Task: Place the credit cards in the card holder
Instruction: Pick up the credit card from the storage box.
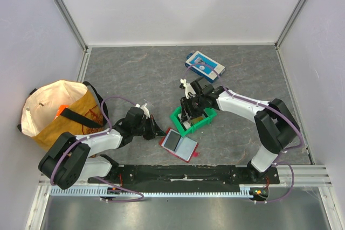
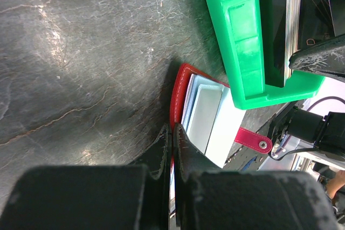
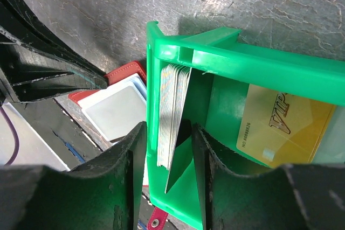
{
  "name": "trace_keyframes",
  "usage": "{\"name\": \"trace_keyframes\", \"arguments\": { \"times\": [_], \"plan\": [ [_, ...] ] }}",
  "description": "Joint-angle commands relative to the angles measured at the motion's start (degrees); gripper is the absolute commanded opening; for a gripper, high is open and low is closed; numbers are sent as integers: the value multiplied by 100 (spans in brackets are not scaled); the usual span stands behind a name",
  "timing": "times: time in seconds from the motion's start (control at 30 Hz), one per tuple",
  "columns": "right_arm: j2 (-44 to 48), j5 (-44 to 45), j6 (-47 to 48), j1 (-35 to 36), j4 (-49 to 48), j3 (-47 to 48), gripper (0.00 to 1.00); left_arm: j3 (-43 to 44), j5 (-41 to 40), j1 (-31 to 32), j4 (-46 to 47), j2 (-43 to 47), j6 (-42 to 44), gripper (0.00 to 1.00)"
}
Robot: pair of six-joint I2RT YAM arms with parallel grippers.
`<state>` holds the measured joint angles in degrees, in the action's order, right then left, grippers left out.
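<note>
The red card holder (image 1: 180,145) lies open on the table in front of the green bin (image 1: 208,117), its pale inner pockets (image 2: 207,117) facing up. My left gripper (image 2: 173,133) is shut on the holder's red edge (image 2: 182,87). A stack of credit cards (image 3: 172,109) stands on edge against the bin's wall (image 3: 248,60). A gold card (image 3: 285,125) lies flat inside the bin. My right gripper (image 3: 168,129) is open and reaches down over the bin. Both fingers are over the bin's inside, with no wall between them.
A blue-and-white box (image 1: 205,66) lies behind the bin. A tan tote bag (image 1: 56,112) stands at the far left. The holder's red snap strap (image 2: 253,139) points to the right. White walls enclose the table.
</note>
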<state>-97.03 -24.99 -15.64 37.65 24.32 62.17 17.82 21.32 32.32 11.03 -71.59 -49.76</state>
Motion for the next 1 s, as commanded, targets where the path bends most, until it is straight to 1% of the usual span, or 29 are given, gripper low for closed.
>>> {"name": "trace_keyframes", "arguments": {
  "times": [0.0,0.17,0.23,0.3,0.37,0.47,0.57,0.67,0.73,0.77,0.83,0.97],
  "plan": [
    [220,-164,-27,-12,29,260,46,81,135,-24,198,23,168,2],
    [229,-164,-44,-21,20,243,46,81,144,-24,198,14,168,2],
    [255,-146,-36,-12,12,243,42,81,144,-24,198,5,168,2],
    [264,-120,-45,-12,20,243,40,90,144,-24,198,5,168,2],
    [281,-172,-45,-29,21,252,37,81,144,-15,198,14,168,2],
    [273,-173,-53,-38,21,252,36,72,144,-15,198,22,168,2],
    [273,-181,-62,-47,20,243,33,72,144,-15,198,31,168,2],
    [290,-181,-62,-56,29,251,23,63,144,-23,198,14,177,2],
    [308,-164,-62,-73,21,225,22,63,136,-23,198,31,177,2],
    [317,-155,-80,-82,21,225,19,72,144,-24,198,14,177,2],
    [325,-76,-88,-91,29,216,18,72,162,-15,198,14,177,2],
    [369,327,-115,-109,73,225,12,63,153,-24,198,31,177,2]
  ]
}}
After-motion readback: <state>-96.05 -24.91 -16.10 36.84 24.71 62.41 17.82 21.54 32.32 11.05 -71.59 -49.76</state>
